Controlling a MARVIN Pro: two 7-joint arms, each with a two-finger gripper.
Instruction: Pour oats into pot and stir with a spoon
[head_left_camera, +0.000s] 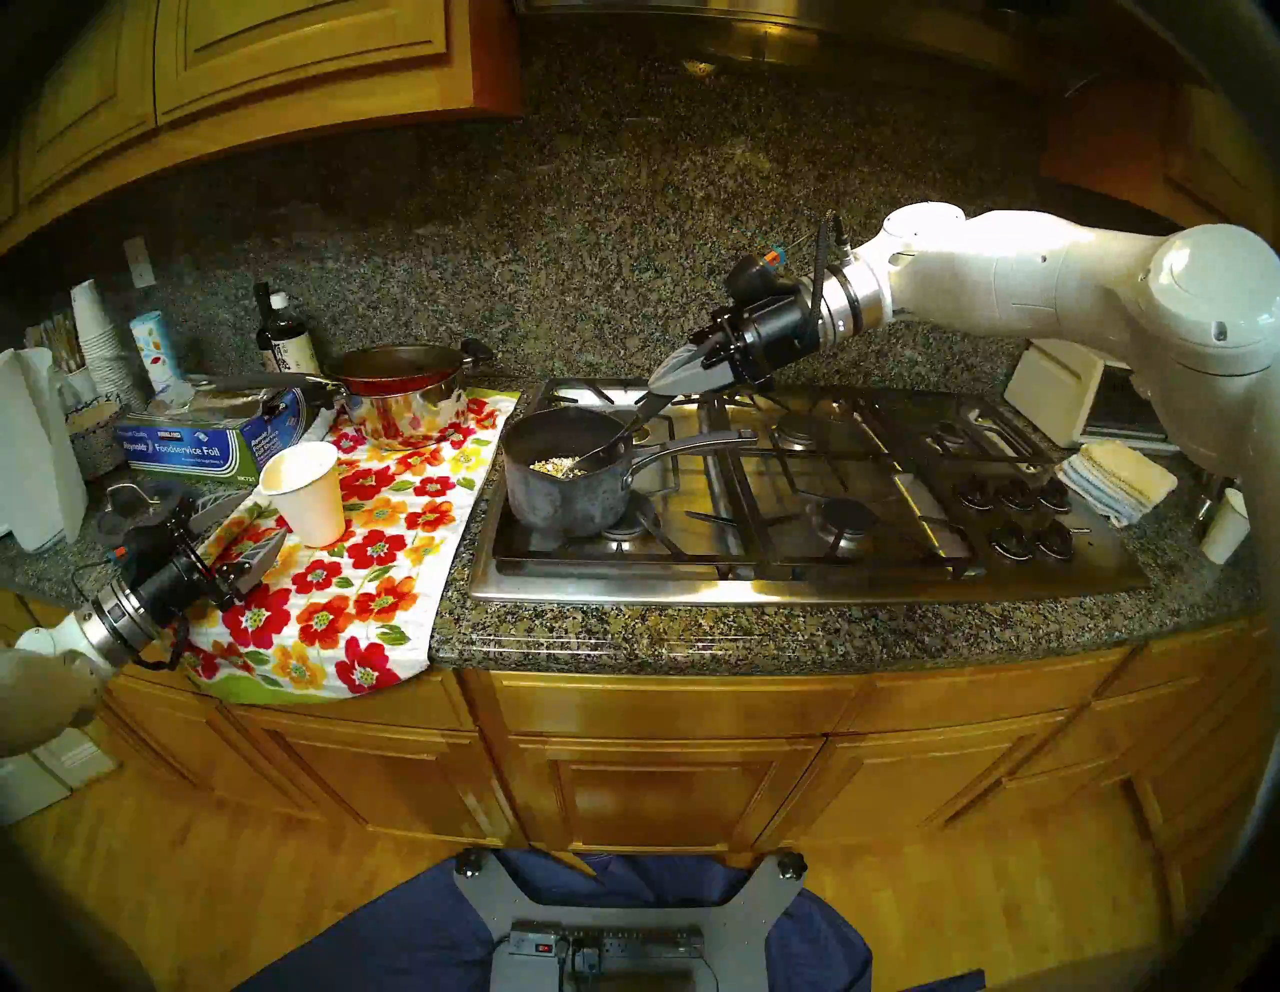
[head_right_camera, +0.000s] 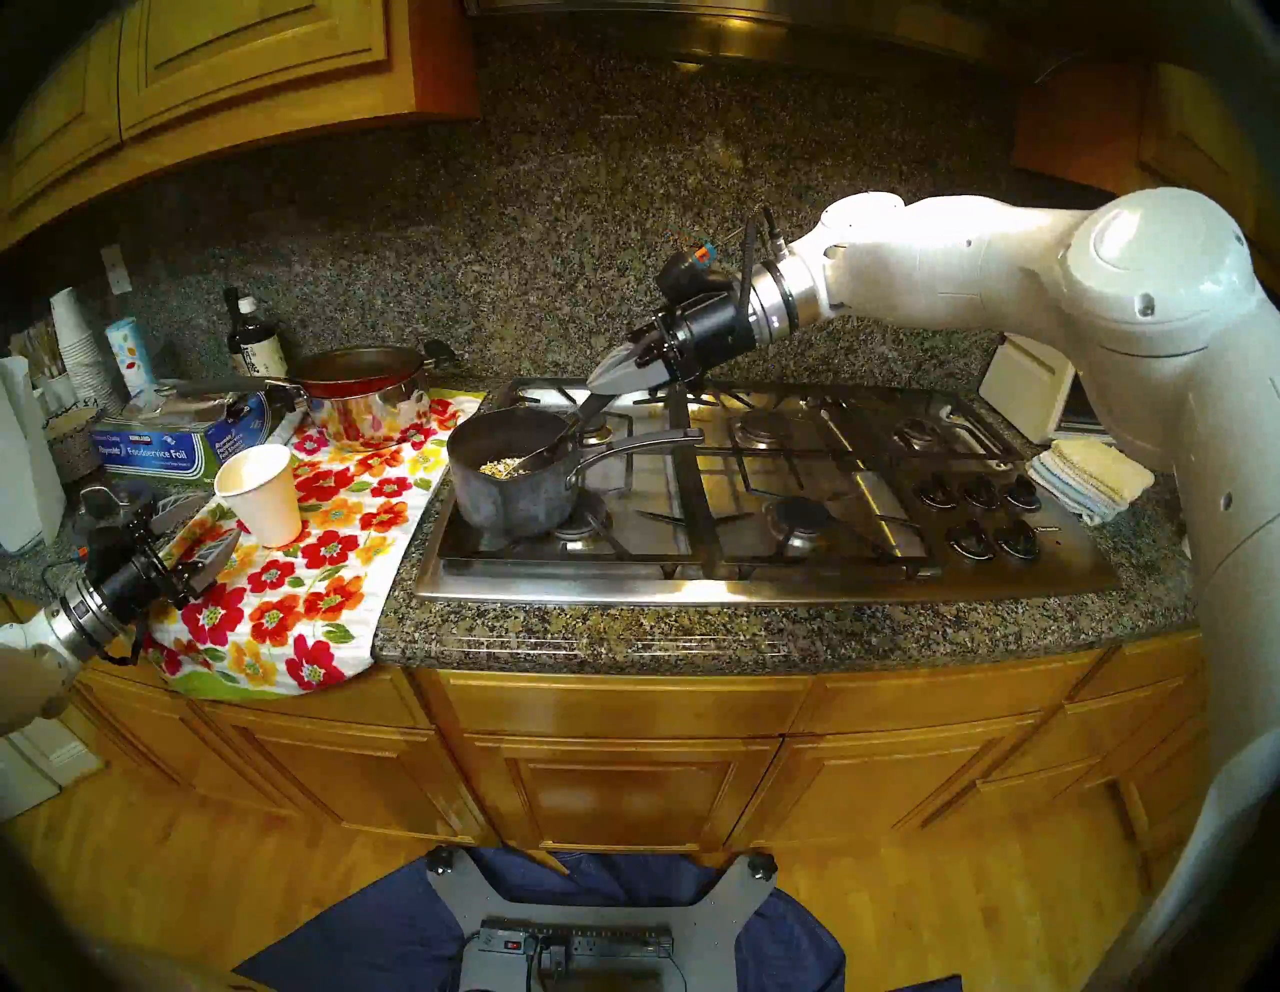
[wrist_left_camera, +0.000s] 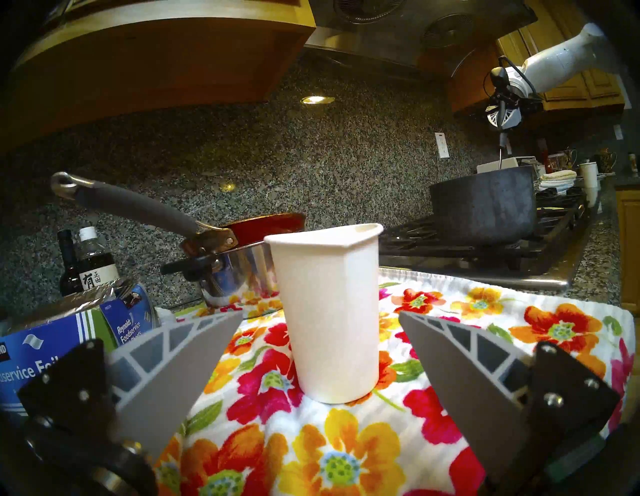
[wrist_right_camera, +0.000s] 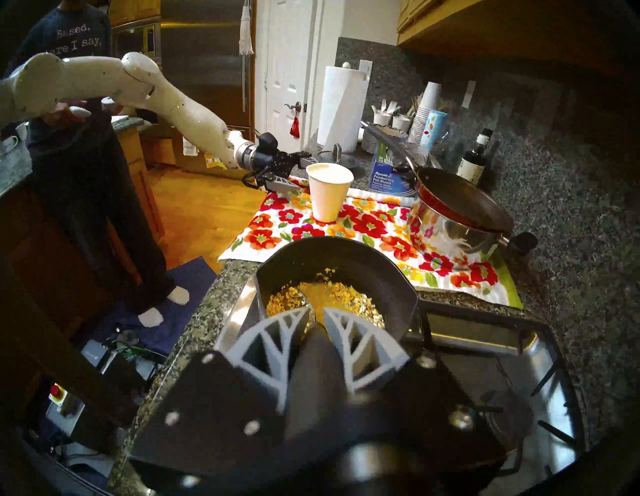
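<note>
The dark grey saucepan (head_left_camera: 564, 478) stands on the front left burner of the gas cooktop (head_left_camera: 796, 582), close to the cooktop's left edge, its long silver handle running right over the grates. A small heap of oats (head_left_camera: 554, 465) lies on its floor. The right gripper (head_left_camera: 658, 391) hovers above and to the right of the saucepan, its jaws closed tight on the dark handle of the serving spoon (head_left_camera: 609, 447), whose bowl slants down into the oats. In the right wrist view the oats (wrist_right_camera: 346, 294) spread around the spoon's bowl.

To the left of the cooktop, a flowered towel (head_left_camera: 374, 589) drapes over the counter's front edge. A white paper cup (head_left_camera: 305, 492) stands upright on it, well apart from the saucepan. The left gripper (head_left_camera: 239, 533) sits level near the towel's left edge, jaws spread wide and holding nothing; in the left wrist view the cup (wrist_left_camera: 329, 311) stands ahead between its fingers (wrist_left_camera: 180, 363), untouched. A steel pot topped by a red pan (head_left_camera: 402, 395) occupies the towel's back edge, and a foil box (head_left_camera: 208, 443) lies to its left. The right half of the cooktop is open.
</note>
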